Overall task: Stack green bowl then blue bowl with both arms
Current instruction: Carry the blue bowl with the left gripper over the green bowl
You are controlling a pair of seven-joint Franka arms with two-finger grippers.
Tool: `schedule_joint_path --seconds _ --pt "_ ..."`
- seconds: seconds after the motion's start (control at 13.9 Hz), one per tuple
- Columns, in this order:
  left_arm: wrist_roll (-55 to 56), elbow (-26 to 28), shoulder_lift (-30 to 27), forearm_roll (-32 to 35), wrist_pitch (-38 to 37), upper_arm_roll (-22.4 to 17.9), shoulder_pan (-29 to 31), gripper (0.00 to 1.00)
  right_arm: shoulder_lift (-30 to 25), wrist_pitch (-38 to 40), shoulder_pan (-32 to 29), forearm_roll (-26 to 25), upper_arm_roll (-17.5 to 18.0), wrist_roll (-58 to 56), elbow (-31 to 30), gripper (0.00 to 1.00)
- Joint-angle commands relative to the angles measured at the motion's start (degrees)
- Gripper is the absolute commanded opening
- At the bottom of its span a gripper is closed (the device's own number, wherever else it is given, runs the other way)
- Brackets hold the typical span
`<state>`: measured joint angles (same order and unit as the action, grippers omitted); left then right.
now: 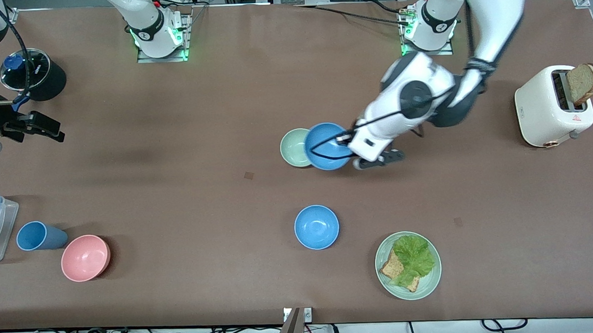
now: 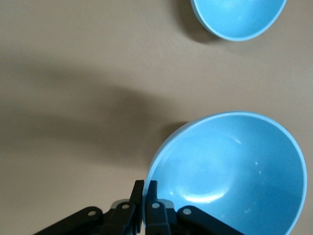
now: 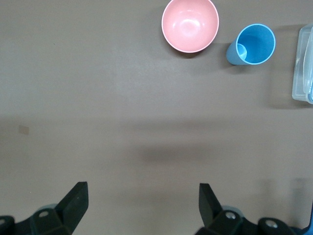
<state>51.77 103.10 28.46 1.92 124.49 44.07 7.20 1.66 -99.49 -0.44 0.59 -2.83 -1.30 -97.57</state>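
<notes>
Right gripper [image 1: 49,131] just waits, fingers spread wide, over the right arm's end of the table. The green bowl [image 1: 292,147] sits mid-table, and the left gripper [image 1: 348,151] is pinching the rim of 1 blue bowl [image 1: 327,146], held overlapping it. The twin blue bowl [image 1: 316,226] rests nearer the front camera.

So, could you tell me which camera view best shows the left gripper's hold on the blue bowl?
The left wrist view: the left gripper pinches the blue bowl by its rim. The front view hides that grip under the arm; the right wrist view shows neither.
</notes>
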Motion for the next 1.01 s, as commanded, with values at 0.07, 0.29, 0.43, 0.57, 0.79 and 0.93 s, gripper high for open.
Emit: schedule_joint_path --seconds 0.07,0.29,0.43,0.57,0.79,0.93 --pt "11.14 2.98 0.63 0.54 7.33 -0.56 -3.76 0.00 -0.69 -1.41 -0.44 -0.68 0.46 -0.81 -0.95 1.00" --pt "15.10 7.46 0.54 1.33 14.79 -0.56 -4.39 0.00 -0.61 -1.59 -0.44 -0.68 0.46 -0.81 -0.95 1.00" --pt "16.17 8.61 0.80 1.59 17.01 -0.74 -6.40 0.00 -0.26 -1.85 -0.53 -0.68 0.46 -0.81 -0.95 1.00" --pt "16.26 9.22 1.07 2.55 17.19 -1.18 -6.50 0.00 -0.17 -2.03 -0.44 -0.68 0.46 -0.81 -0.95 1.00" --pt "16.61 9.49 2.30 4.67 18.33 -1.61 -6.41 0.00 -0.08 -2.29 -0.44 -0.68 0.46 -0.81 -0.95 1.00" --pt "16.61 9.49 2.47 6.06 18.42 -2.32 -6.50 0.00 -0.08 -2.47 -0.44 -0.68 0.46 -0.81 -0.95 1.00"
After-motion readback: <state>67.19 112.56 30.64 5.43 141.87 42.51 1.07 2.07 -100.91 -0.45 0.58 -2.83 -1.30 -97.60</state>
